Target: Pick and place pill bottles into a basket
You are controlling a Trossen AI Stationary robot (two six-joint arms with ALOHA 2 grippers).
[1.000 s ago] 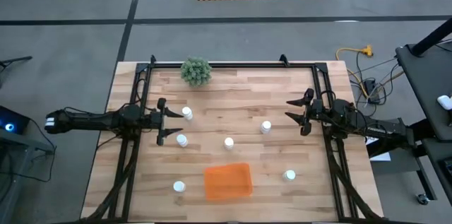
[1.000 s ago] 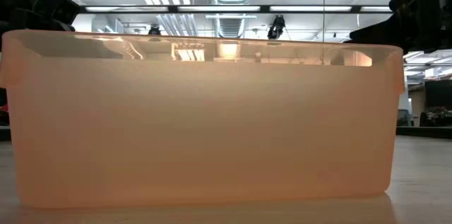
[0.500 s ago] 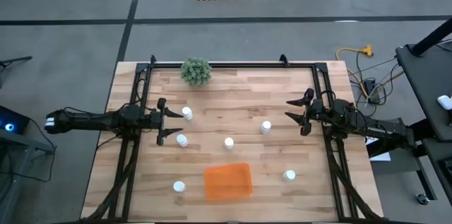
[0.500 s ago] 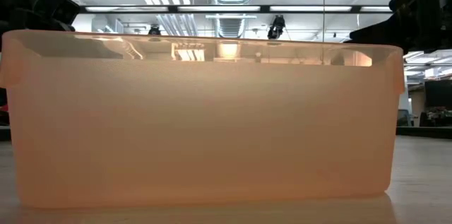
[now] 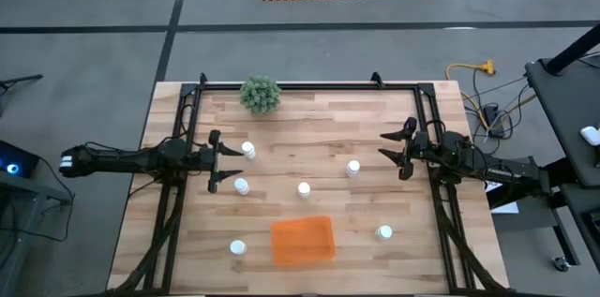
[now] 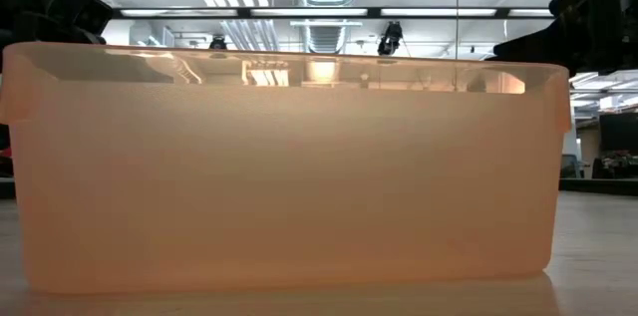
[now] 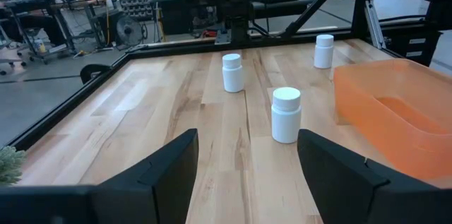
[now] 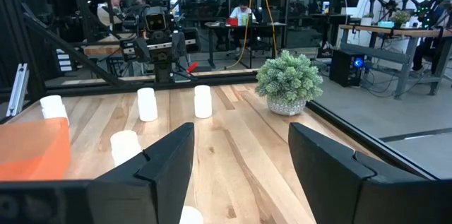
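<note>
Several white pill bottles stand upright on their bases on the wooden table, among them one (image 5: 304,189) at the middle, one (image 5: 242,185) left of it and one (image 5: 353,168) to the right. The orange basket (image 5: 303,240) rests flat near the front edge; its wall (image 6: 289,166) fills the low view. My left gripper (image 5: 223,161) hovers open at the table's left, with a bottle (image 5: 248,149) just past its far finger. In its wrist view the gripper (image 7: 244,174) faces a bottle (image 7: 286,114). My right gripper (image 5: 389,152) hovers open at the right, also seen in its wrist view (image 8: 240,167).
A small green plant (image 5: 260,94) stands at the table's far edge, left of centre. A black frame (image 5: 309,85) runs along the far edge and both sides. Two more bottles (image 5: 237,247) (image 5: 384,232) flank the basket. People sit at desks (image 8: 244,13) beyond the table.
</note>
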